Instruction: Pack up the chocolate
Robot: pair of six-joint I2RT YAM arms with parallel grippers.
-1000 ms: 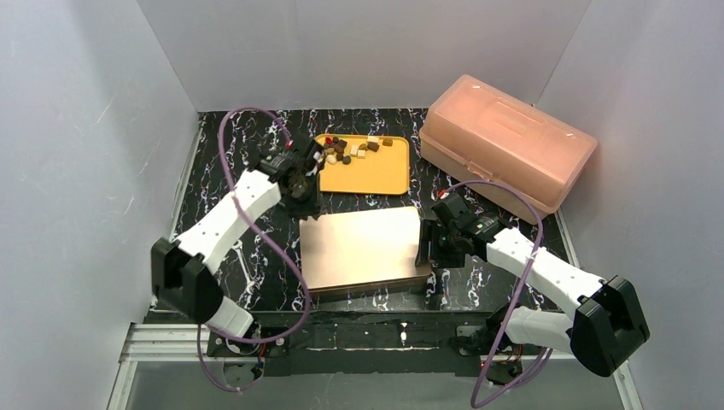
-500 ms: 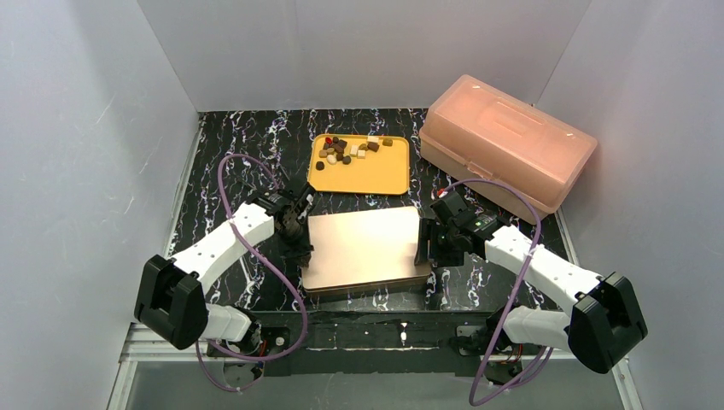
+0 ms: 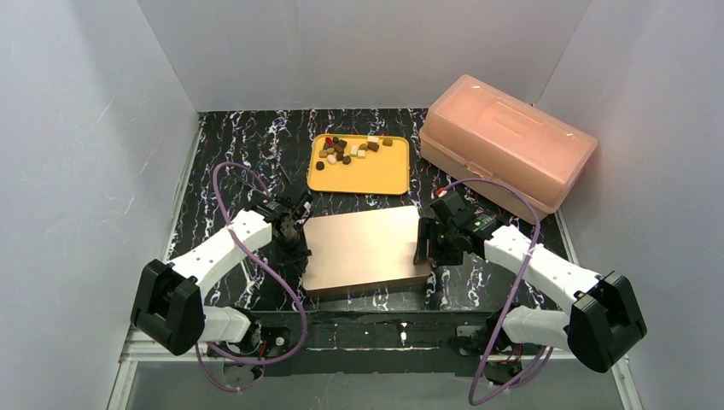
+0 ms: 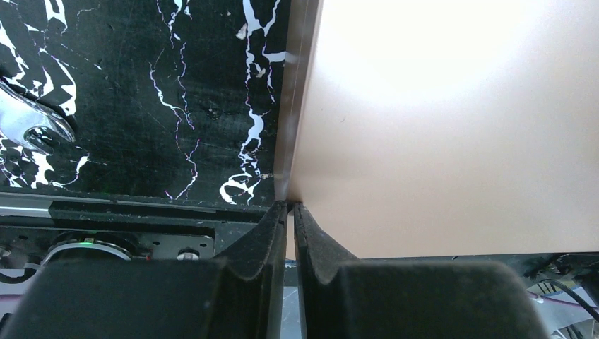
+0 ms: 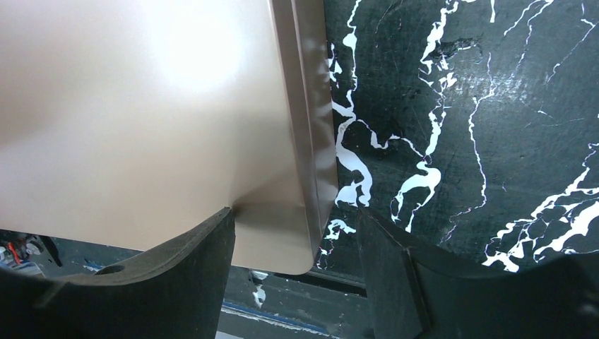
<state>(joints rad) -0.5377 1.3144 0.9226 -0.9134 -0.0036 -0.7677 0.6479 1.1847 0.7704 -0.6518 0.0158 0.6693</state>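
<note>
Cable (image 3: 224, 184) in purple loops over the left arm at the left of the overhead view. The left hand (image 3: 294, 235) sits low at the left edge of a flat tan box (image 3: 363, 248), which lies on the black marbled worktop (image 3: 239, 154) in the lower middle of the frame. From the left wrist, this hand (image 4: 289, 206) has its two dark fingers (image 4: 254, 247) pressed together, the tips right at the box (image 4: 452, 120) where its side wall meets the top. Whether a thin lip is pinched between them I cannot tell. A silver metal piece (image 4: 28, 120) lies on the worktop at the far left of that view.

Above the box, in the upper middle of the overhead view, a yellow tray (image 3: 367, 175) lies flat. The chocolate (image 3: 354, 148), small dark brown, light brown and cream pieces, is bunched along the tray's far edge, well apart from both hands.

The right hand (image 3: 424, 243) is at the box's right edge. From the right wrist, this hand (image 5: 293, 212) has its fingers (image 5: 198, 261) spread apart, one over the box (image 5: 134, 106) top and the other outside, over the worktop, with the box's corner between them and a gap beside the outer finger.

A pink translucent case (image 3: 508, 141), lid shut, stands at the upper right.
</note>
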